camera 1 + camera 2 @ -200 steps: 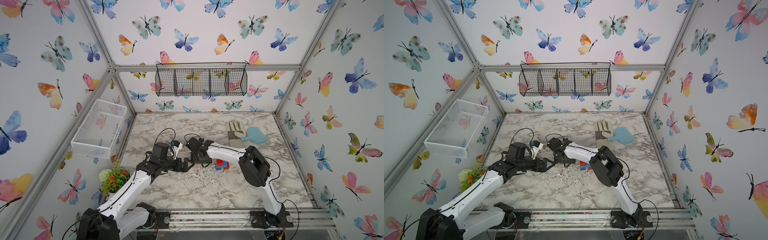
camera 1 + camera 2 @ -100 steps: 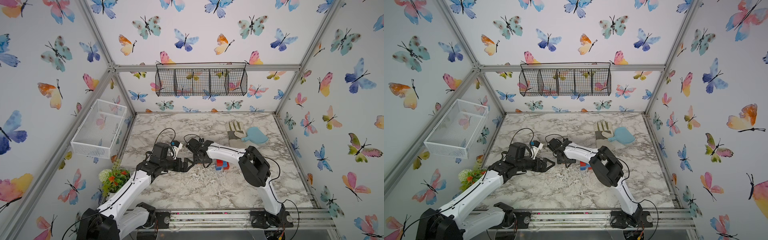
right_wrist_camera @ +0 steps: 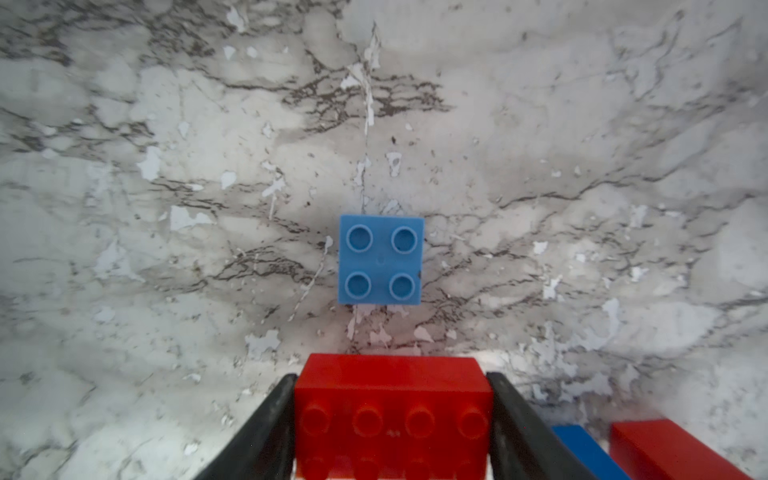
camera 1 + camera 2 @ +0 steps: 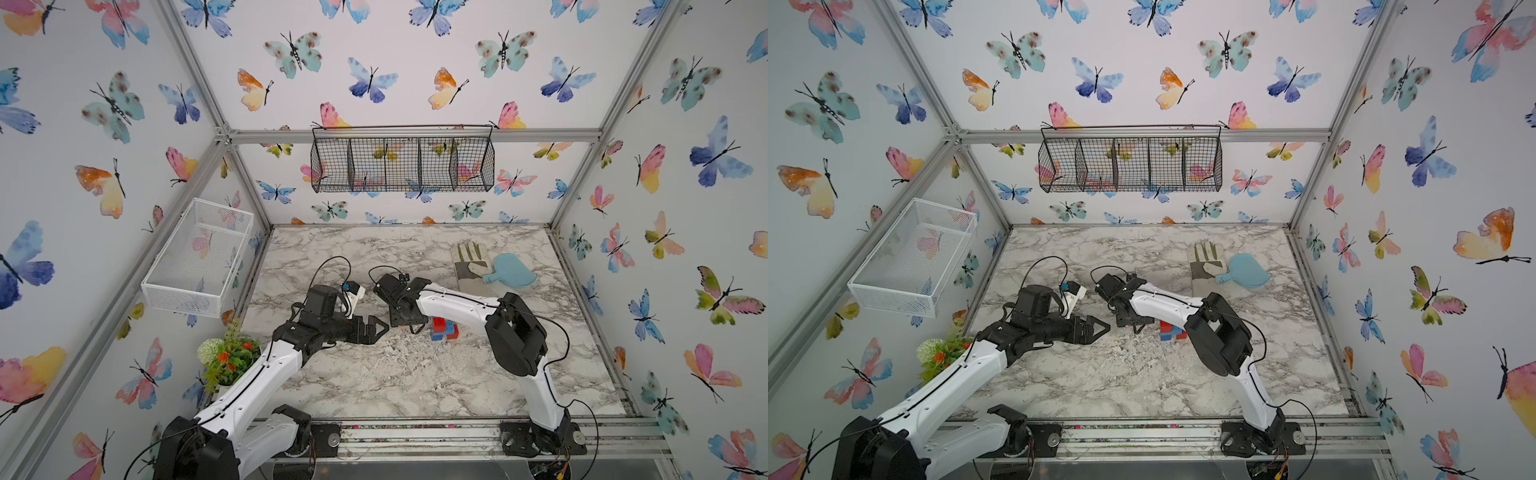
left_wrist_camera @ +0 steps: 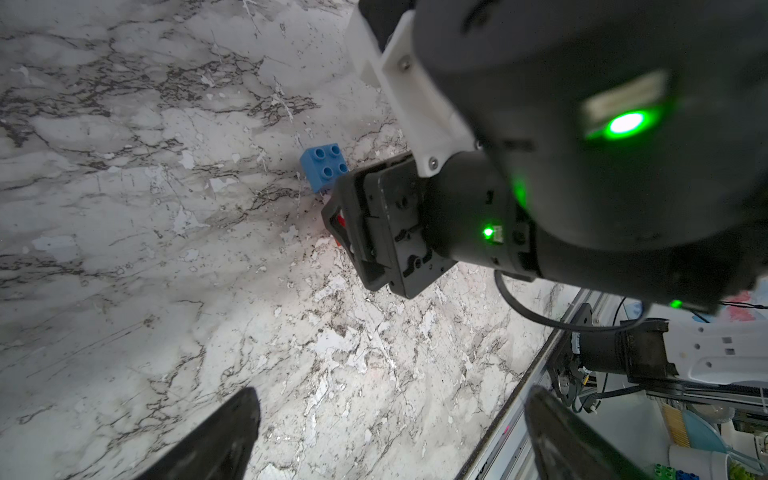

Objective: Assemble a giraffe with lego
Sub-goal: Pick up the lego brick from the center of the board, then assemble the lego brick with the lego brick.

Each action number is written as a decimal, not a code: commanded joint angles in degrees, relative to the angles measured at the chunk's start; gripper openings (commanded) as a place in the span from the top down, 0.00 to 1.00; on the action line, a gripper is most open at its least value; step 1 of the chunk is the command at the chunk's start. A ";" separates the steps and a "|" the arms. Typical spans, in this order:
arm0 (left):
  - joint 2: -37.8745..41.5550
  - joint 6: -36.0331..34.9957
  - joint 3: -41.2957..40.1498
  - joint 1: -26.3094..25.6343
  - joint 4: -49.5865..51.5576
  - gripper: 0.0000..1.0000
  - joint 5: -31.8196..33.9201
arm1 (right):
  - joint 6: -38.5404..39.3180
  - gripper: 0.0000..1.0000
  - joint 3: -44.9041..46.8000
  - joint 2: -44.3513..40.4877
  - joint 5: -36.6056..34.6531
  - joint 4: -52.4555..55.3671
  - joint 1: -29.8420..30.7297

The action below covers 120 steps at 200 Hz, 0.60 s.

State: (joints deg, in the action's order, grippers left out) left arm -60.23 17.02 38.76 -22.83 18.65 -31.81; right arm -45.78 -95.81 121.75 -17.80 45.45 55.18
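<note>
My right gripper (image 3: 390, 382) is shut on a long red lego brick (image 3: 392, 411), gripped by its two ends, studs toward the camera. Just beyond it a small blue square brick (image 3: 381, 260) sits studs up on the marble; the left wrist view shows this blue brick (image 5: 324, 166) too. Close by lie a blue brick (image 3: 582, 449) and a red brick (image 3: 665, 449). In both top views they form a small cluster of bricks (image 4: 442, 328) (image 4: 1171, 330). My left gripper (image 5: 390, 436) (image 4: 380, 328) hovers open and empty, facing the right gripper (image 4: 401, 322). No giraffe is in view.
A work glove (image 4: 469, 262) and a pale blue paddle (image 4: 513, 272) lie at the back right. A potted plant (image 4: 226, 357) stands at the front left. A white mesh basket (image 4: 199, 257) and a black wire basket (image 4: 401, 164) hang on the walls.
The right gripper's jaws have closed onto the long red brick. Both arms have hardly moved.
</note>
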 commanded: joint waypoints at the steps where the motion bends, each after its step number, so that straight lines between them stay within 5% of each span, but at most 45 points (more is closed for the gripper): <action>1: -0.72 0.12 -0.24 0.25 -0.29 0.02 -1.56 | 1.69 0.43 -1.79 -4.71 -1.53 4.20 0.28; 120: -0.77 0.60 -0.53 0.24 -0.92 0.02 -2.24 | 3.36 0.43 -3.97 -13.62 0.88 15.83 0.28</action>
State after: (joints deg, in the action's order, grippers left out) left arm -60.82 17.45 38.76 -22.83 18.17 -32.51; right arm -42.96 -101.23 110.24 -17.74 57.74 55.18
